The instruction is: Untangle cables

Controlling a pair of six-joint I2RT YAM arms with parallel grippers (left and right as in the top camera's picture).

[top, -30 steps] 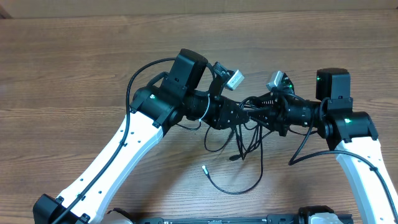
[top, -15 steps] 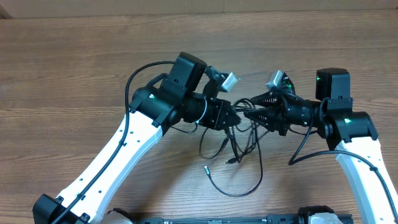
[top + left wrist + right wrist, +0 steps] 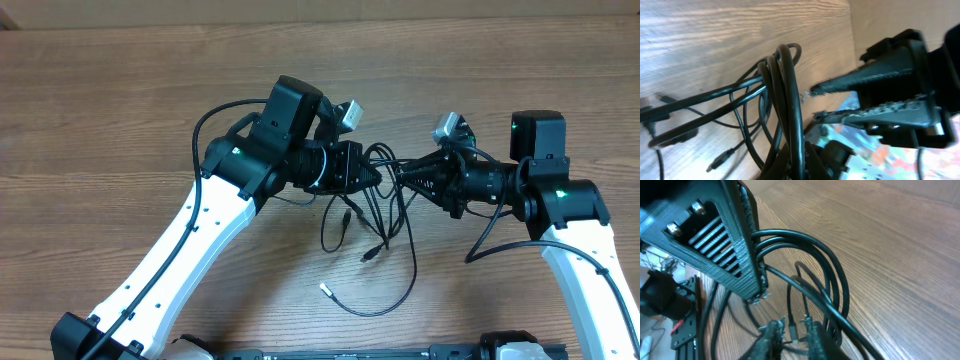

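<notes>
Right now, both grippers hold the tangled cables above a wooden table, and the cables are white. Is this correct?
No: the cables are black, as the overhead view shows. Only the left gripper holds them above the wooden table.

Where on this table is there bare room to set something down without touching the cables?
Free: the table left of the left arm, and the far strip beyond both arms. Crowded: between the left pincer and right pincer, and nearward, where the cables hang and loop toward the near edge.
</notes>
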